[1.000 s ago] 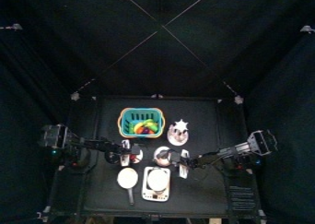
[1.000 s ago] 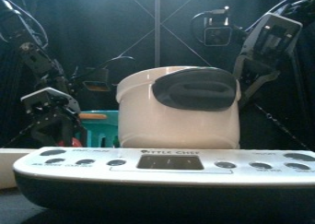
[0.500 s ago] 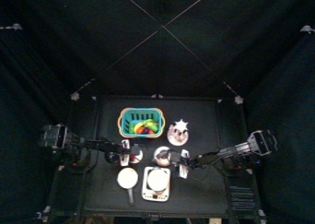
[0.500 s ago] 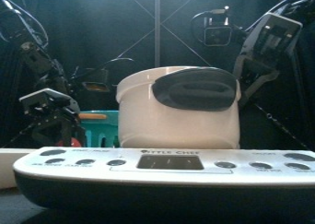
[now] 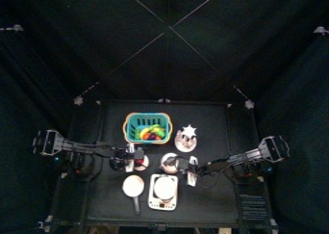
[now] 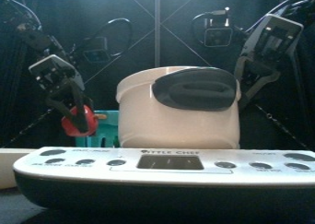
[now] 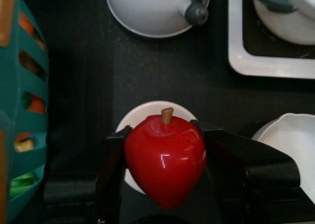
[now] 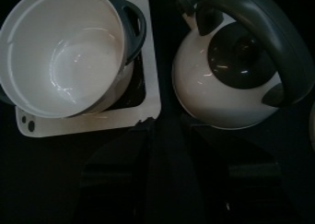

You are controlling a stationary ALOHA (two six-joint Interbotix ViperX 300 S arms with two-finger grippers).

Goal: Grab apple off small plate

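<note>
A red apple (image 7: 164,168) with a brown stem hangs just above the small white plate (image 7: 138,117), gripped at both sides by my left gripper (image 7: 167,145). The front view shows the apple (image 6: 76,120) lifted clear of the table in the left gripper (image 6: 74,117), at the left. From above, the left gripper (image 5: 130,162) sits left of centre beside the small plate (image 5: 141,163). My right gripper (image 5: 193,168) rests low on the right, its jaws apart with nothing in them (image 8: 160,163).
A green basket (image 5: 149,130) of fruit stands behind the plate. A white kettle (image 8: 234,71) with a dark handle is right of it. A white pot on a toy cooktop stands at the front edge, with a small white pan (image 5: 133,187) to its left.
My left gripper has risen with the apple in it, which now shows red in the front view. The right arm has not moved.
</note>
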